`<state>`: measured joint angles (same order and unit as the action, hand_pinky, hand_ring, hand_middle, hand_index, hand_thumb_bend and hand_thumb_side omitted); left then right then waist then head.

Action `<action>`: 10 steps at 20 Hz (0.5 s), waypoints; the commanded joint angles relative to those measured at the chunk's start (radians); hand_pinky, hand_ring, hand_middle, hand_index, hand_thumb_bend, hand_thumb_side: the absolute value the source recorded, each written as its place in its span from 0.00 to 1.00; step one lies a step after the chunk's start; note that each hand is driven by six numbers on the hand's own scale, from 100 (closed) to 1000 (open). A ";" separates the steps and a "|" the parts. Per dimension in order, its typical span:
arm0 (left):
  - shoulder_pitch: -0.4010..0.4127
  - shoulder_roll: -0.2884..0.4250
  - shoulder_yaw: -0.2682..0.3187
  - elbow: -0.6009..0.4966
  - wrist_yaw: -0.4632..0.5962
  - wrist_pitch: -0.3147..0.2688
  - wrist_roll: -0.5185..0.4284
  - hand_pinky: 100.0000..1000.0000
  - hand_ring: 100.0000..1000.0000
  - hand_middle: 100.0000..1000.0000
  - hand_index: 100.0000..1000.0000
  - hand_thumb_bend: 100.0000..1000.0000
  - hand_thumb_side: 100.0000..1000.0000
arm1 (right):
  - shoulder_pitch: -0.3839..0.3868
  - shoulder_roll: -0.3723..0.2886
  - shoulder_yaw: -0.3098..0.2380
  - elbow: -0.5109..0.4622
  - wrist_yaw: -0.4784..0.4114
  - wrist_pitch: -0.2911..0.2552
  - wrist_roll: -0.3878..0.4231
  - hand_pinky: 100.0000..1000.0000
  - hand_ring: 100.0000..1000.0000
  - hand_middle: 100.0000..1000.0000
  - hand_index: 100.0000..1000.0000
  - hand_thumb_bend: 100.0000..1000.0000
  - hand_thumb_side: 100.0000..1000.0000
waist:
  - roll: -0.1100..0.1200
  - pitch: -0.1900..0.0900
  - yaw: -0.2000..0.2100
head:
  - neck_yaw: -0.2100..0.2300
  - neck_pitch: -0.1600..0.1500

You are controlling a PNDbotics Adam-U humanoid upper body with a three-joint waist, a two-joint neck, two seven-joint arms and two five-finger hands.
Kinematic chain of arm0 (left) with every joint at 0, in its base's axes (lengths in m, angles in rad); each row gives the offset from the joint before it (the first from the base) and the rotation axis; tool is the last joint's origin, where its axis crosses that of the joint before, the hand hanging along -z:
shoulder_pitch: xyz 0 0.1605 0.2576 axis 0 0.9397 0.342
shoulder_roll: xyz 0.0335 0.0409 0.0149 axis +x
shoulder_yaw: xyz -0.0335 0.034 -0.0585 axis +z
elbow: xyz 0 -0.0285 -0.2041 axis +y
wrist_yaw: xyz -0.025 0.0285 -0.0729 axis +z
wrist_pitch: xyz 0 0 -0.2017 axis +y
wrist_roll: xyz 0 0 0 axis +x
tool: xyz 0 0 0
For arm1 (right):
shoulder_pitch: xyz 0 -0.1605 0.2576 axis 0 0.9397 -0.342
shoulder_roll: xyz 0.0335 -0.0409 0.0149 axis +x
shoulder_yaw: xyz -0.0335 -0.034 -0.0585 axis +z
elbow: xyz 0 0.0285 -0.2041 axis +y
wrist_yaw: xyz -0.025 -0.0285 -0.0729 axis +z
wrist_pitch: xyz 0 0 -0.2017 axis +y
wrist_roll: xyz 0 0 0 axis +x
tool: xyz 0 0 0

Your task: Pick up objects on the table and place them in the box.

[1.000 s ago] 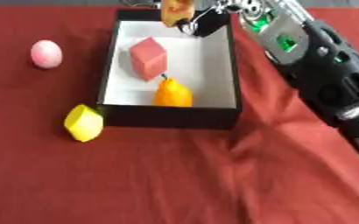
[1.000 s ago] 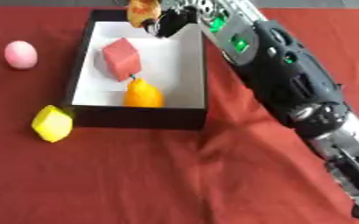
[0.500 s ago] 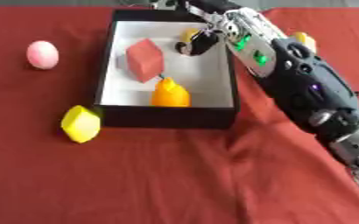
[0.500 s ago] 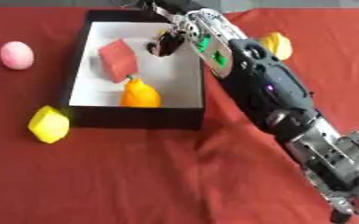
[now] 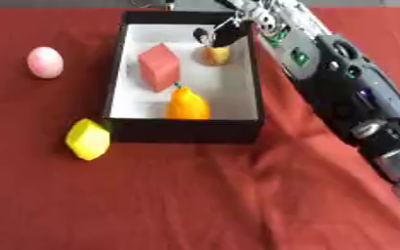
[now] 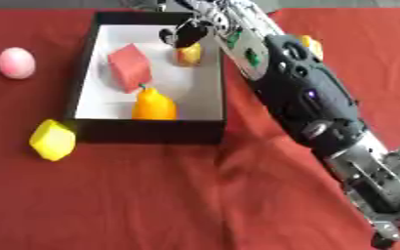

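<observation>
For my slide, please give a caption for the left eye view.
Right robot hand lowers a small yellow-orange fruit into the box.

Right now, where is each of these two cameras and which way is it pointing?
Left eye view: in the robot's head, looking down at the box on the red cloth; the right arm reaches in, right hand over a small orange-yellow thing.
Right eye view: beside it, same downward aim, same arm.
Both share the box, red block and pink ball.
</observation>
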<state>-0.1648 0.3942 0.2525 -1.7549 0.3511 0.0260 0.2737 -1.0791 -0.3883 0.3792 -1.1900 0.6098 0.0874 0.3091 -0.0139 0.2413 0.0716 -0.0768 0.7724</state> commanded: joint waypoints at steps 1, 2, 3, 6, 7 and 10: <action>0.003 0.039 0.010 -0.010 -0.006 0.000 -0.001 0.60 0.80 0.82 0.76 0.21 0.85 | 0.000 -0.118 -0.036 -0.045 -0.073 0.019 0.047 0.91 0.87 0.75 0.92 0.30 0.00 | 0.002 -0.027 -0.006 | 0.014 -0.002; 0.005 0.040 0.011 -0.009 -0.007 0.000 -0.001 0.60 0.80 0.82 0.76 0.21 0.85 | 0.010 -0.146 -0.044 -0.050 -0.092 0.021 0.060 0.91 0.87 0.75 0.91 0.30 0.00 | 0.001 -0.028 -0.009 | 0.017 -0.002; 0.006 0.041 0.011 -0.009 -0.008 0.001 -0.001 0.60 0.80 0.82 0.76 0.21 0.85 | 0.021 -0.170 -0.051 -0.056 -0.110 0.023 0.069 0.91 0.87 0.75 0.91 0.30 0.00 | 0.001 -0.028 -0.012 | 0.020 -0.002; 0.010 0.043 0.014 -0.007 -0.010 0.001 -0.001 0.60 0.80 0.82 0.76 0.21 0.85 | 0.061 -0.245 -0.073 -0.085 -0.162 0.032 0.075 0.91 0.88 0.75 0.91 0.30 0.00 | 0.002 -0.028 -0.021 | 0.029 -0.002; 0.011 0.043 0.014 -0.006 -0.011 0.001 -0.001 0.60 0.80 0.82 0.76 0.21 0.86 | 0.077 -0.269 -0.081 -0.095 -0.172 0.037 0.074 0.91 0.88 0.75 0.91 0.31 0.00 | 0.003 -0.028 -0.025 | 0.032 -0.002; 0.013 0.044 0.015 -0.005 -0.013 0.002 -0.003 0.60 0.80 0.82 0.76 0.21 0.85 | 0.125 -0.331 -0.103 -0.114 -0.189 0.050 0.071 0.91 0.88 0.76 0.91 0.31 0.00 | 0.005 -0.029 -0.032 | 0.038 -0.002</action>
<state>-0.1490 0.3989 0.2561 -1.7487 0.3419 0.0271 0.2727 -0.9407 -0.6636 0.2980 -1.2773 0.4339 0.1307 0.3816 -0.0131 0.2365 0.0402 -0.0445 0.7724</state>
